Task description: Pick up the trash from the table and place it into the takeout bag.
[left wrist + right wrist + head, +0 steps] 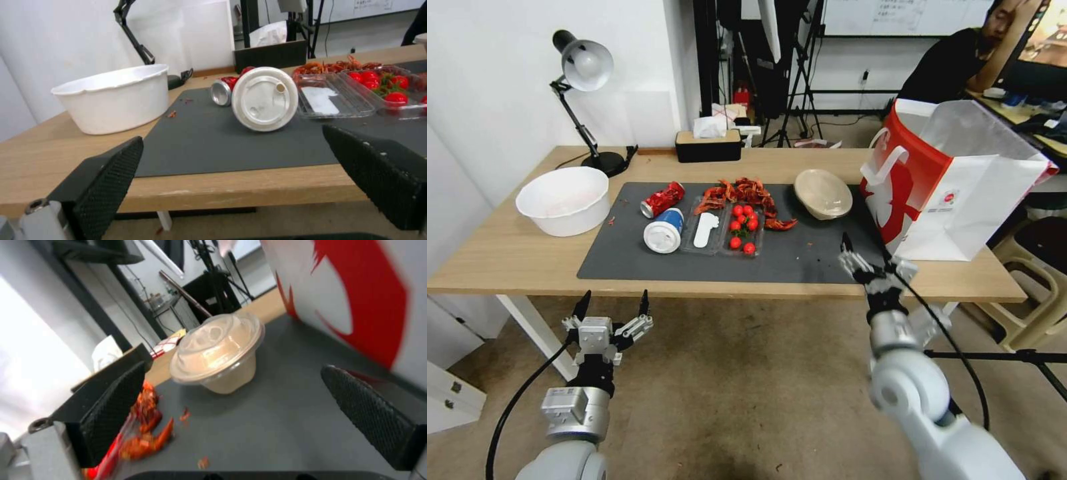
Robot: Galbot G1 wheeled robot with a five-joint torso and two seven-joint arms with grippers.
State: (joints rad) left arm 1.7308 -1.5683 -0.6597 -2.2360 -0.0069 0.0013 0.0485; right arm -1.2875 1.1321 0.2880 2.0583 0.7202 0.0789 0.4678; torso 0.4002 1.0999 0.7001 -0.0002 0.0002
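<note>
Ahead of my right gripper (866,259), fingers spread wide and empty, sits the beige lidded bowl (217,355); I'd straddle its rim squarely, left gripper (613,307) idling wide below the table (507,253) edge.

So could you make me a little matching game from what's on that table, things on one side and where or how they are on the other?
Things:
1. can
2. bowl
3. bag
4. basin

Descriptions:
A. upright at the table's right end
B. on bare wood, left of the mat
C. crushed, lying behind the lidded cup
D. tilted, clear lid on, near the bag

Pairs: 1-C, 2-D, 3-A, 4-B
</note>
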